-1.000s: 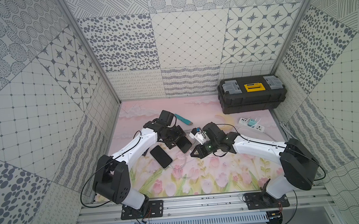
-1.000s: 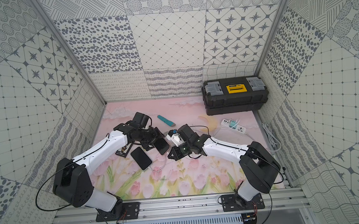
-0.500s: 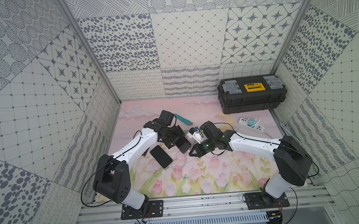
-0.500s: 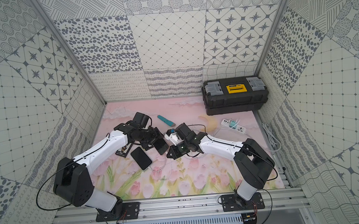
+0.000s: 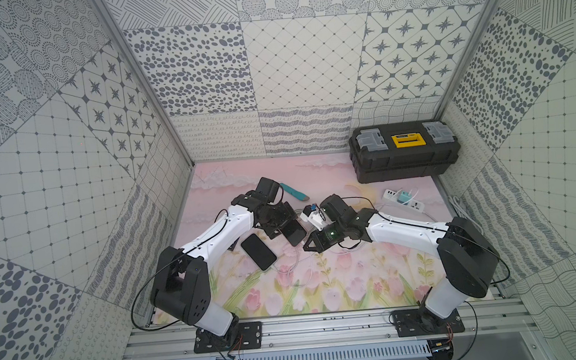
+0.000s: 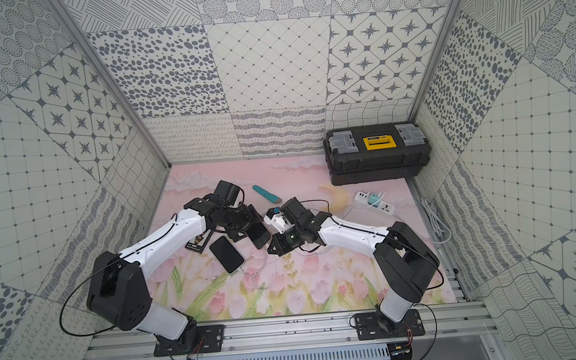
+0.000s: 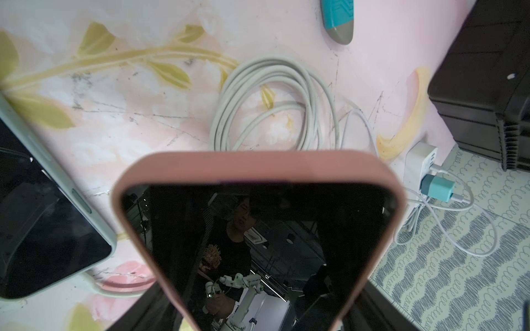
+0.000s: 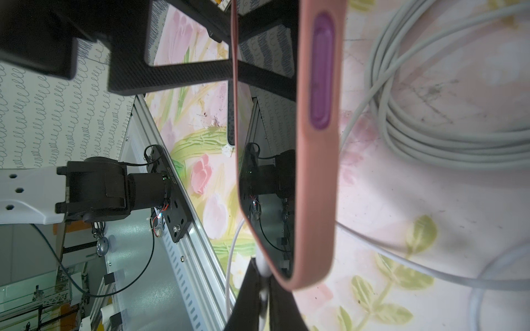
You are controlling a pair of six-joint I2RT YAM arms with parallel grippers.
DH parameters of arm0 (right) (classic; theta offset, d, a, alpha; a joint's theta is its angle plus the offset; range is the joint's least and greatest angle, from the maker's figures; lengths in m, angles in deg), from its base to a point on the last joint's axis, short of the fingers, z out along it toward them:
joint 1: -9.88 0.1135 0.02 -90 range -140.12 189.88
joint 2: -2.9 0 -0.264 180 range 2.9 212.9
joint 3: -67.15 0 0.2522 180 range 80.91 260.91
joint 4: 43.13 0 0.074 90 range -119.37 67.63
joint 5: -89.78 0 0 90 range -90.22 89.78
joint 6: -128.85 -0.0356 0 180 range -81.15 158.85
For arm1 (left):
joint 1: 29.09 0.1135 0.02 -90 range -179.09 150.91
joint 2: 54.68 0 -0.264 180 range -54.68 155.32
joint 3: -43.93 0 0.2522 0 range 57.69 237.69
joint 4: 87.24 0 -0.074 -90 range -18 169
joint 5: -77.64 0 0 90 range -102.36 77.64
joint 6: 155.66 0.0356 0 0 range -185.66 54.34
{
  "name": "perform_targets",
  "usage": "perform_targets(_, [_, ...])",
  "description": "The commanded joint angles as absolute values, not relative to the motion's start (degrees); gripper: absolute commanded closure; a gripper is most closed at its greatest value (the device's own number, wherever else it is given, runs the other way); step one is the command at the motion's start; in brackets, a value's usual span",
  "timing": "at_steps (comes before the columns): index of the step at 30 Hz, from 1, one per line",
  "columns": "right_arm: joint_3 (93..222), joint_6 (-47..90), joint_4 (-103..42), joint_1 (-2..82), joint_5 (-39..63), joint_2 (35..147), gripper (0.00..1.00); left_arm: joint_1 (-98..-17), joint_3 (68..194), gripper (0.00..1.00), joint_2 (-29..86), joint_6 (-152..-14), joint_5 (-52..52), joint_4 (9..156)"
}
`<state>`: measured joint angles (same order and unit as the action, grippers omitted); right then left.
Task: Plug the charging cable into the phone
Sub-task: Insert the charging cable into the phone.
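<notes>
White arms [image 5: 213,234] stretch inward, holding phone [image 5: 296,234] and cable [image 8: 262,269].

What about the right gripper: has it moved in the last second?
Yes, slightly: the right gripper, shut on the charging cable, edged away from the toolbox toward the pink-cased phone.

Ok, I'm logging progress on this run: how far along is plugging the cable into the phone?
Done: the left pincer grips the pink-cased black-screened phone, and the right pincer is shut on the white charging-cable plug. In hand: the plug sits by the phone's end corner. Still to do: lining it up with the port and pushing it in; it does not look seated.
</notes>
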<state>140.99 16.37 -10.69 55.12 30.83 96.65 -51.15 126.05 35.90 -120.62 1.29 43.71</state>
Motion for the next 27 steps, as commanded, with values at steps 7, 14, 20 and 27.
perform_targets(7, [144.9,17.8,-22.2,53.3,28.2,97.5,1.00,-51.3,125.3,1.00,36.3,-119.9,13.8,36.6])
perform_targets(14, [144.6,17.8,-22.4,53.4,28.3,97.3,1.00,-51.3,125.5,1.00,36.4,-119.9,13.7,36.6])
perform_targets(20, [143.8,18.5,-22.4,53.3,30.0,96.2,0.86,-51.2,126.8,1.00,36.9,-119.5,11.7,35.1])
perform_targets(27, [141.4,19.3,-22.0,52.1,31.8,93.1,0.49,-50.6,128.8,1.00,39.2,-120.3,10.1,35.0])
